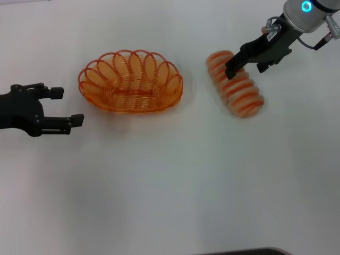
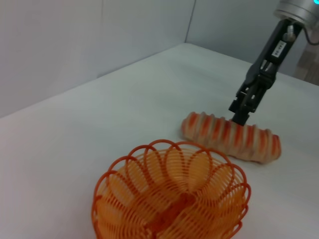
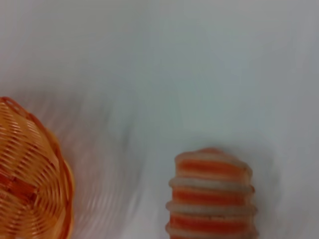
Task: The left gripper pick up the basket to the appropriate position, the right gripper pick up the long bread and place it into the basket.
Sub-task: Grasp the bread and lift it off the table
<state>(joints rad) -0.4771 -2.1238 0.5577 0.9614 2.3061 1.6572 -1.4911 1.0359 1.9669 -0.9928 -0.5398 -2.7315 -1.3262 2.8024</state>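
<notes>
The orange wire basket (image 1: 131, 82) stands on the white table, left of centre; it also shows in the left wrist view (image 2: 172, 196), empty. The long bread (image 1: 236, 87) lies diagonally on the table to the basket's right, and shows in the left wrist view (image 2: 232, 137) and the right wrist view (image 3: 212, 199). My left gripper (image 1: 68, 106) is open and empty, just left of the basket and apart from it. My right gripper (image 1: 247, 69) is open, one finger over the far part of the bread, the other off to its right; it shows in the left wrist view (image 2: 240, 112) right at the loaf's top.
The white table (image 1: 170, 186) stretches bare in front of the basket and bread. Pale walls (image 2: 75, 40) stand behind the table in the left wrist view. A dark edge (image 1: 244, 251) shows at the table's front.
</notes>
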